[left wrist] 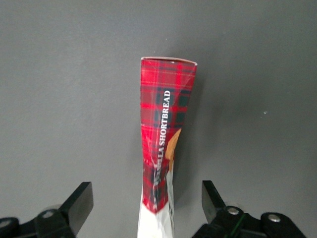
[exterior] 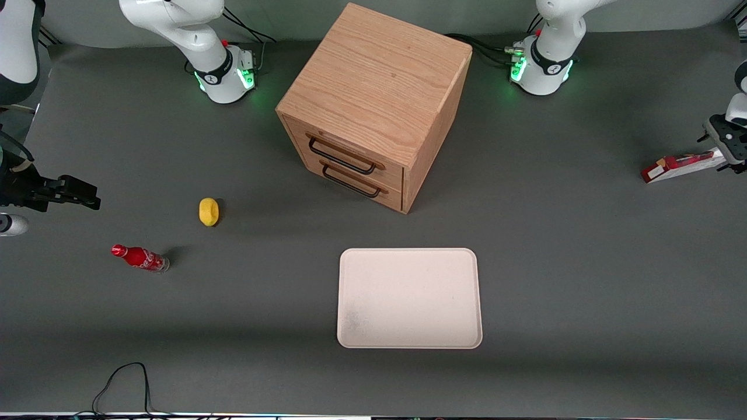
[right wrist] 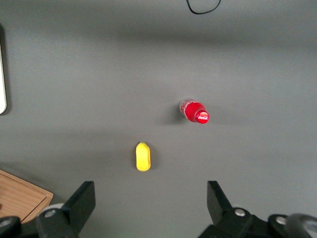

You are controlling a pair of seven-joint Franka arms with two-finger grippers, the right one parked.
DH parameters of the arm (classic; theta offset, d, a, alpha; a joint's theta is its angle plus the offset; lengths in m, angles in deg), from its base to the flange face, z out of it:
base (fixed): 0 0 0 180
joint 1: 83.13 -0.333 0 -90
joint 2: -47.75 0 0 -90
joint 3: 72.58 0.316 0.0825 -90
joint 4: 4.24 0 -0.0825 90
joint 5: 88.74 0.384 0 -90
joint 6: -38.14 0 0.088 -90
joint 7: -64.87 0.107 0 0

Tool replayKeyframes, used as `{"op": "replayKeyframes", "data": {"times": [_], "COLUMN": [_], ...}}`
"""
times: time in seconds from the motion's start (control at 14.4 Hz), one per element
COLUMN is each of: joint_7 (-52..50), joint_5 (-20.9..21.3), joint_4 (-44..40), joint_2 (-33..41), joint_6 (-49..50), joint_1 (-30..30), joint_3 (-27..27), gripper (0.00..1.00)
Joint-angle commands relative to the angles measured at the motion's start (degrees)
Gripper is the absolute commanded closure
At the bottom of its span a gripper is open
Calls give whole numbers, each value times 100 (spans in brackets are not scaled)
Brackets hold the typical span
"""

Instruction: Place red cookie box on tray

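The red cookie box (exterior: pixel 677 166) lies near the working arm's end of the table, a thin tartan-red carton with a white end. In the left wrist view the red cookie box (left wrist: pixel 166 139) shows its narrow edge, with lettering reading SHORTBREAD. My gripper (exterior: pixel 725 153) is at the box's white end. The gripper (left wrist: pixel 147 201) is open, and its black fingers (left wrist: pixel 81 201) stand well clear of the carton on either side. The tray (exterior: pixel 408 297) is pale, with rounded corners and nothing on it. It lies nearer the front camera than the wooden cabinet, far from the box.
A wooden two-drawer cabinet (exterior: pixel 373 111) stands mid-table, both drawers shut. A small yellow object (exterior: pixel 208 211) and a red soda bottle (exterior: pixel 140 258) lie toward the parked arm's end. A black cable (exterior: pixel 122 379) loops at the table's front edge.
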Motion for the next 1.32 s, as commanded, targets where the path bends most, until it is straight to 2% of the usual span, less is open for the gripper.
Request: {"op": "replayKeyframes", "data": {"times": [0.0, 0.07, 0.14, 0.28, 0.69, 0.97, 1.25], "joint_7": [464, 605, 763, 791, 685, -340, -2158], "joint_5": [-542, -709, -763, -764, -755, -579, -579], "joint_4": [-4, -13, -13, -13, -126, -985, -2505], "joint_2": [-437, -525, -552, -561, -527, -456, -447], "joint_6": [-354, -407, -442, -338, -154, 1381, 3385], "joint_1": [-22, -22, -22, -22, 57, 329, 803], "joint_3": [-7, -7, -7, 2, 2, -24, -278], "gripper": [10, 22, 42, 100, 100, 100, 100]}}
